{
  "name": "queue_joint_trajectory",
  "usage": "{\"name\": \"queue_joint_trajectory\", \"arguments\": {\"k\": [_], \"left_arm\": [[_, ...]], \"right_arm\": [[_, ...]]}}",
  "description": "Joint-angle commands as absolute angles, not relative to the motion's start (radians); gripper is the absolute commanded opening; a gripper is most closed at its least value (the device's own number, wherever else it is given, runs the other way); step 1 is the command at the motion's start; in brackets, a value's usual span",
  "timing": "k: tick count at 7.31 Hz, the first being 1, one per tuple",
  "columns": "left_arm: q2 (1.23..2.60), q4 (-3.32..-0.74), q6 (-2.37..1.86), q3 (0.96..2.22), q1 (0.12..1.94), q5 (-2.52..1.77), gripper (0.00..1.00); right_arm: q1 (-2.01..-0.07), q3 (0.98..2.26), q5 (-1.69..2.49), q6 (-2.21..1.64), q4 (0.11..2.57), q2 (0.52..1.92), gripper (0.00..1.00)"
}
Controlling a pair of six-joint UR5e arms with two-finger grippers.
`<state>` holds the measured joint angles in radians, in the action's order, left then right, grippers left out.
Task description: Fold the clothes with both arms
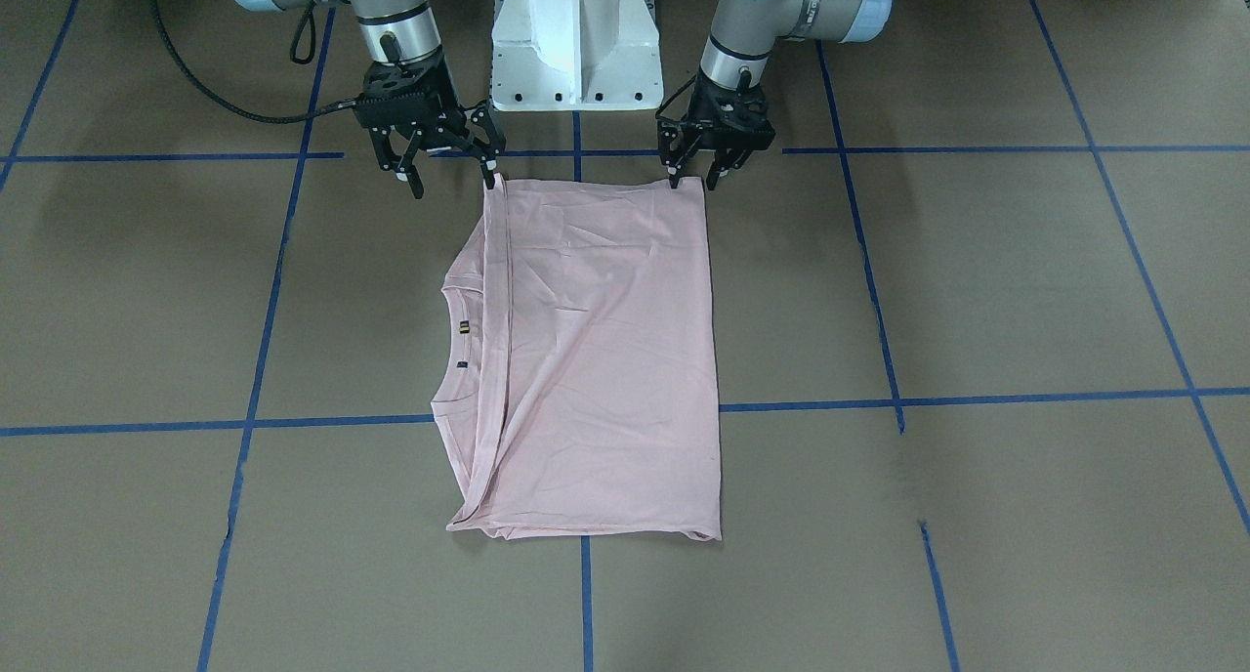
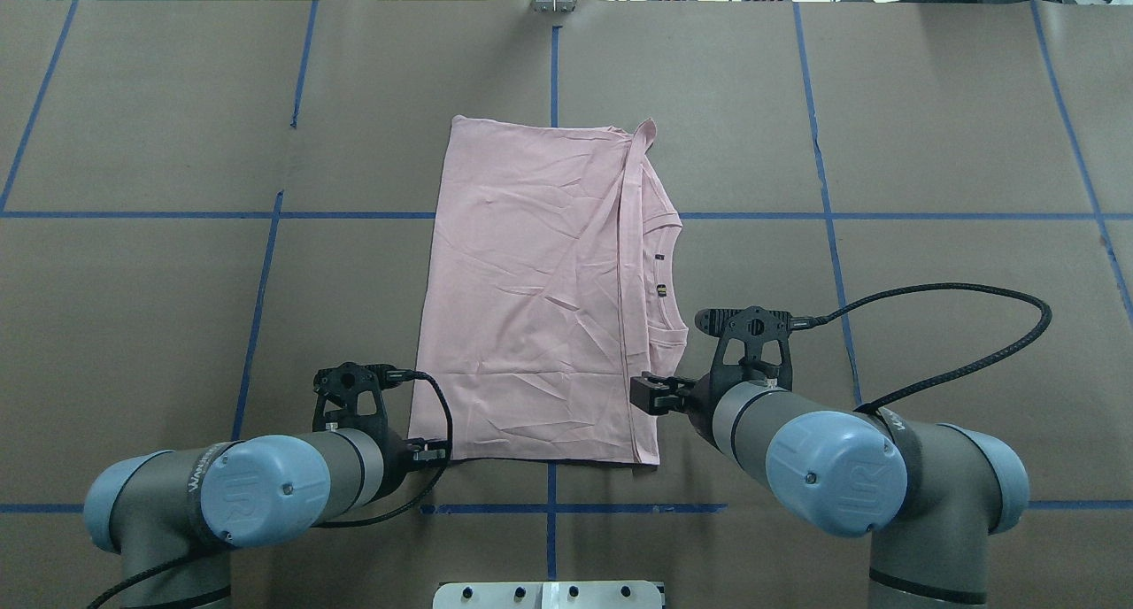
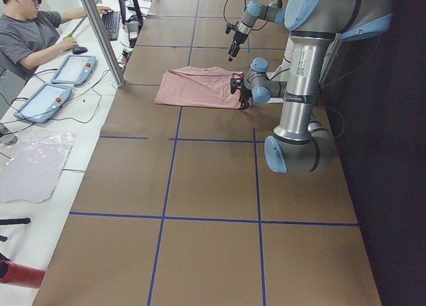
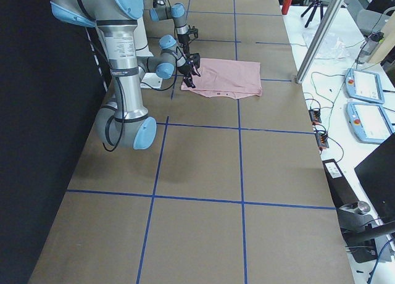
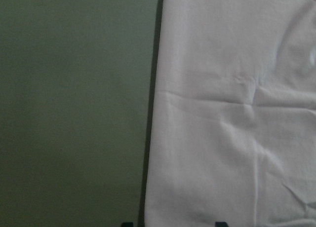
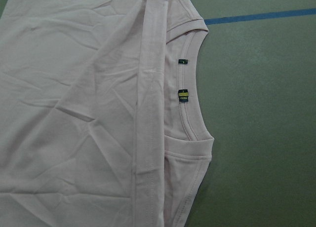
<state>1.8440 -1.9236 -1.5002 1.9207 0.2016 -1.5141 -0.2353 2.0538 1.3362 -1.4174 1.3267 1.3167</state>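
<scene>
both grippers open at the near corners of the folded shirt

the pale pink t-shirt (image 1: pixel 605 359) lies flat in the middle of the brown table (image 1: pixel 977 281), just beyond the white pedestal (image 1: pixel 576 47). it is folded into a long rectangle with a plain side up. a hemmed edge (image 6: pixel 148 138) runs from near to far along it. to the right of that edge the ribbed collar (image 6: pixel 192 113) shows, with two small labels (image 6: pixel 183 95) inside.

the left gripper (image 1: pixel 695 176) stands at the shirt's near left corner. its fingers are spread, one tip over the cloth and one over bare table, and it holds nothing.

the right gripper (image 1: pixel 449 176) is at the near right corner, released and empty, with its fingers wide apart. its inner fingertip (image 1: pixel 487 172) is at the cloth's corner; i cannot tell whether it touches. blue tape lines (image 1: pixel 977 397) cross the table.
</scene>
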Motion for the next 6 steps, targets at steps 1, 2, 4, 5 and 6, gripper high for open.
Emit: {"name": "queue_joint_trajectory", "arguments": {"k": [1,2,4,5,6], "left_arm": [[1.844,-1.924,-1.5,1.919,0.189,-1.514,0.61],[1.847,-1.924,-1.5,1.914,0.178,-1.514,0.61],[1.847,-1.924,-1.5,1.914,0.172,-1.514,0.53],[1.848,-1.924,-1.5,1.914,0.172,-1.514,0.38],[1.847,-1.924,-1.5,1.917,0.173,-1.514,0.35]], "right_arm": [[-0.235,2.052,1.336,-1.417,1.327,1.316,1.0],[-0.236,2.054,1.336,-1.417,1.327,1.316,1.0],[-0.236,2.051,1.336,-1.417,1.328,1.318,1.0],[-0.236,2.051,1.336,-1.417,1.328,1.318,1.0],[-0.236,2.051,1.336,-1.417,1.327,1.318,1.0]]}}
